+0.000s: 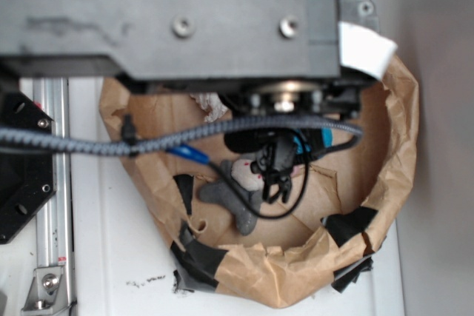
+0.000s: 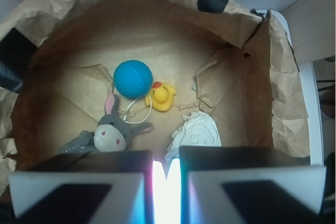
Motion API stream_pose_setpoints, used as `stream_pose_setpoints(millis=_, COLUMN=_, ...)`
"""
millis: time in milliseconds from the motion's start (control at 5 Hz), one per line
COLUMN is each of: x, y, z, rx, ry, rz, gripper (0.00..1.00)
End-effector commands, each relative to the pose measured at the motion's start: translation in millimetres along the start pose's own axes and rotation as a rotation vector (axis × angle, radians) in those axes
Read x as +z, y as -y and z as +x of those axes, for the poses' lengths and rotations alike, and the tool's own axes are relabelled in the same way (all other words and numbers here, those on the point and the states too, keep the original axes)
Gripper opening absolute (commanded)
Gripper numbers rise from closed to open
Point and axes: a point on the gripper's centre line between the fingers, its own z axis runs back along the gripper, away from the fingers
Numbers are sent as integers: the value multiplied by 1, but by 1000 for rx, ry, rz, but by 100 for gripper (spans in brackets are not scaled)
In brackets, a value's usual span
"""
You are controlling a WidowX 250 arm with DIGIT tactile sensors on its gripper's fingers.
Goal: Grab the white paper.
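White paper (image 2: 195, 131) lay on brown paper nest floor (image 2: 68, 93), near right, just past my hand (image 2: 166, 182), right of grey bunny (image 2: 111, 132). My hand's fingers nearly together, thin bright slit between, holding nothing. Judged best: spread fingers wide, shift slightly right, centre over wad, descend straight, avoid bunny and yellow duck (image 2: 161, 96).

Claw (image 2: 166, 182) low in frame, fingers nearly together, empty.
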Motion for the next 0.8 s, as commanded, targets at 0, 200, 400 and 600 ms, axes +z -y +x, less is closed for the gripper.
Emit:
stream_pose_setpoints(millis=0, x=-17, y=-41, z=-36, rx=-112, ry=18, rz=56, gripper=100)
stream_pose_setpoints(millis=200, x=-32, y=-47, z=-43, rx=-132, ry=-3, rz=54, gripper=100)
stream_pose_setpoints(millis=400, x=-59, y=-48, z=-39, rx=-203, ry=5, rz=47, gripper=100)
stream_pose_setpoints(millis=600, x=-88, y=-44, z=-18, rx=-460, ry=24, rz=135, gripper=100)
